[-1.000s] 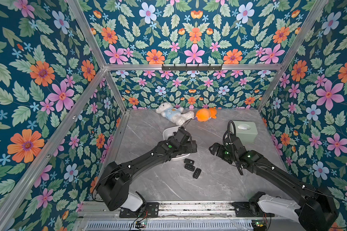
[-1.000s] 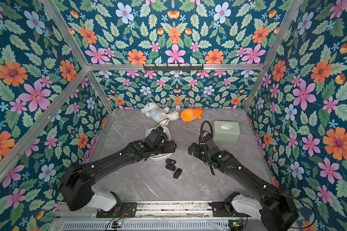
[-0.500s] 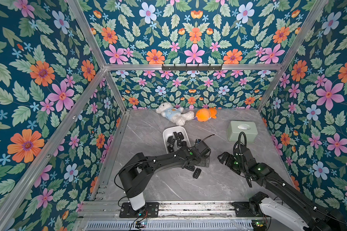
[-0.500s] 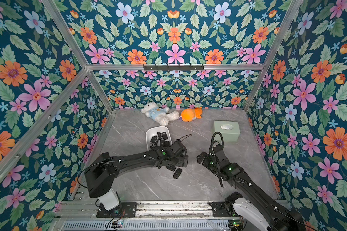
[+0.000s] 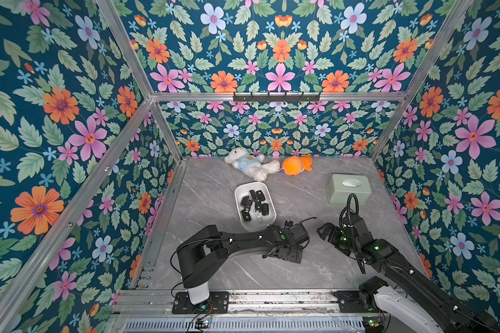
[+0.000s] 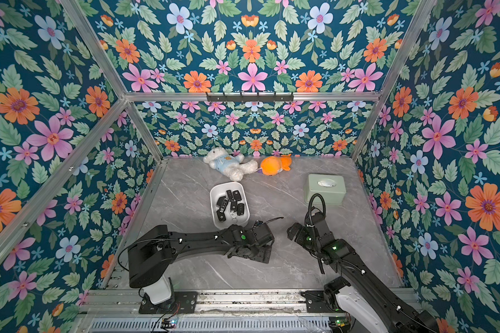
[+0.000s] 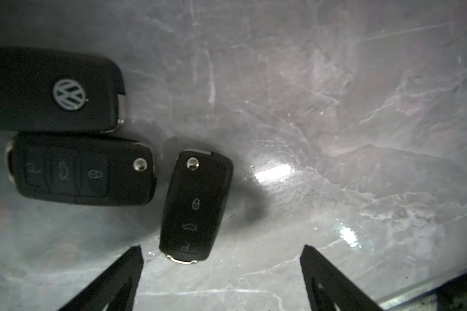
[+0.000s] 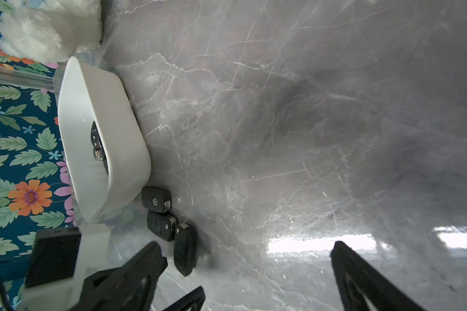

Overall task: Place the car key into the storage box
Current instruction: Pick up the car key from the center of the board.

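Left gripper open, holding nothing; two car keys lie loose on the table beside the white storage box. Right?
Not two: both wrist views show three car keys loose on the table beside the storage box. The left gripper is open, holding nothing.

Bench [image 5: 315,276]: grey marble, thin white veins. Walls [image 5: 70,115]: dark teal, printed with pink, orange and pale blue flowers, green leaves. Storage box [image 5: 253,226]: plain white. Car keys [image 7: 196,204]: black, silver trim (one bears a silver round badge). Plush bear [image 5: 244,161]: white, pale blue shirt. Plush toy [image 5: 293,167]: orange. Lidded box [image 5: 348,188]: sage green. Arms [image 5: 243,239]: black.
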{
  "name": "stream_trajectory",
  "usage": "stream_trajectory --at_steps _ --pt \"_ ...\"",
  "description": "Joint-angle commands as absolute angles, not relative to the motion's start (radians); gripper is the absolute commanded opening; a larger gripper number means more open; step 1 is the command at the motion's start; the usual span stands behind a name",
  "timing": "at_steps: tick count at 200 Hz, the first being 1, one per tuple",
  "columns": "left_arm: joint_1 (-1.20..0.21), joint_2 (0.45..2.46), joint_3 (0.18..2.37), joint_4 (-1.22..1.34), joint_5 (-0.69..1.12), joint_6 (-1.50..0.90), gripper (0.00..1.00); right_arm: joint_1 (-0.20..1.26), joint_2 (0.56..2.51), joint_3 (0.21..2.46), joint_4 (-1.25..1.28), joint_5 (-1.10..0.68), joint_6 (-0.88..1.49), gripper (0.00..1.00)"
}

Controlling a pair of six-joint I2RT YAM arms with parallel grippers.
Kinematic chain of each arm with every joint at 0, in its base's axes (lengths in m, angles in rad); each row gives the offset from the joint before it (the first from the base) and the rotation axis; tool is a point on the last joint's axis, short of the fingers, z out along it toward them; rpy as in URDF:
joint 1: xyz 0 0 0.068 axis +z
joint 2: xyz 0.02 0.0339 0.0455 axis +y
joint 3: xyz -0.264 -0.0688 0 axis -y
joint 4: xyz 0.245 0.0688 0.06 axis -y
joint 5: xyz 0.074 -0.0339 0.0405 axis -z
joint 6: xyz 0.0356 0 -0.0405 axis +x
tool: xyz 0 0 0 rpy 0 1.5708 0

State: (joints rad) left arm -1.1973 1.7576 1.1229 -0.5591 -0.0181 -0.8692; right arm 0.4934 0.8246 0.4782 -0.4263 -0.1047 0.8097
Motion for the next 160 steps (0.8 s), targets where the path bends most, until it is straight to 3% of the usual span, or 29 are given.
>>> stream_trajectory --at_steps 1,93,160 --pt "-1.198 1.77 1.134 -0.601 -0.046 -0.893 0.94 0.492 0.823 0.476 -0.423 -0.115 0.797 0.99" --pt "-1.194 1.856 1.169 -0.612 -0.023 -0.835 0.74 0.489 0.778 0.491 -0.471 -0.08 0.785 0.99" --pt "-1.184 1.919 1.227 -0.629 -0.04 -0.793 0.66 0.487 0.751 0.486 -0.487 -0.072 0.79 0.99"
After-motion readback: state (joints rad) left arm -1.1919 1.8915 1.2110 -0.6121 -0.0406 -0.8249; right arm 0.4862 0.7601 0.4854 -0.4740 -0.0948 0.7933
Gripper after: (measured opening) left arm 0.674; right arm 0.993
